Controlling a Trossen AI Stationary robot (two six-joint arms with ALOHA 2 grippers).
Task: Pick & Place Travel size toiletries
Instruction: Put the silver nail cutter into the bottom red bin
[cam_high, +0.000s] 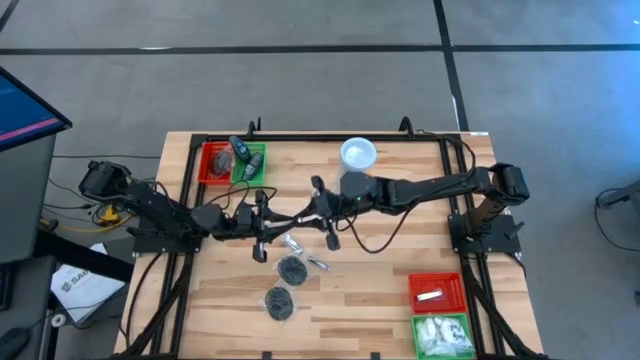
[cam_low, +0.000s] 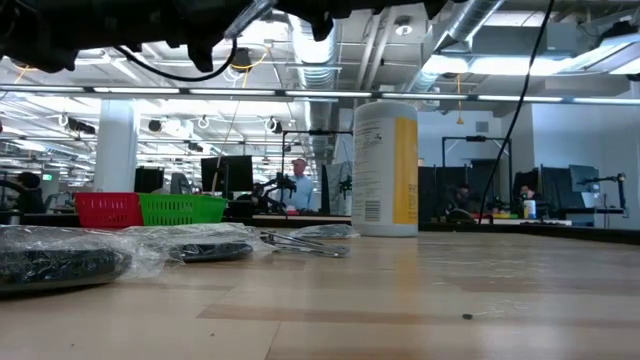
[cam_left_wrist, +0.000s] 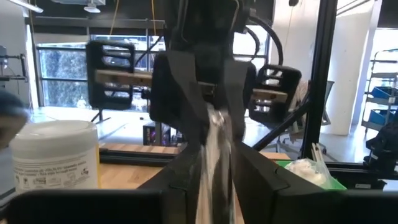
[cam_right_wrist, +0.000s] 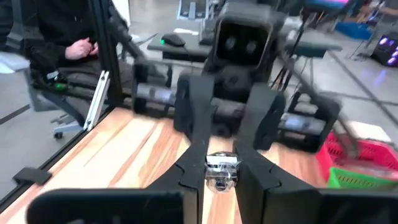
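Both arms are meeting over the middle of the table (cam_high: 400, 280), passing one silvery nail clipper between them. The right gripper (cam_right_wrist: 221, 177) is pinching one end of the nail clipper with its jaws narrow. The left gripper (cam_left_wrist: 214, 155) is facing it with its jaws narrow around the other end of the same nail clipper; whether it is gripping firmly or only touching, I cannot tell.

On the wood below them two dark pucks (cam_high: 291, 268) in clear wrap are lying near each other, with two more silvery nail clippers lying beside the upper puck.

Four baskets are sitting on the table: a red basket (cam_high: 214, 163) and a green basket (cam_high: 250, 164) side by side at the far left corner, and a second red basket (cam_high: 437, 291) above a second green basket (cam_high: 442, 335) at the near right corner. The near red basket is holding one white packet (cam_high: 431, 295); the near green one is holding a few white packets, too bunched to count.

One yellow canister (cam_low: 386, 168) with a white lid is standing upright at the far edge.
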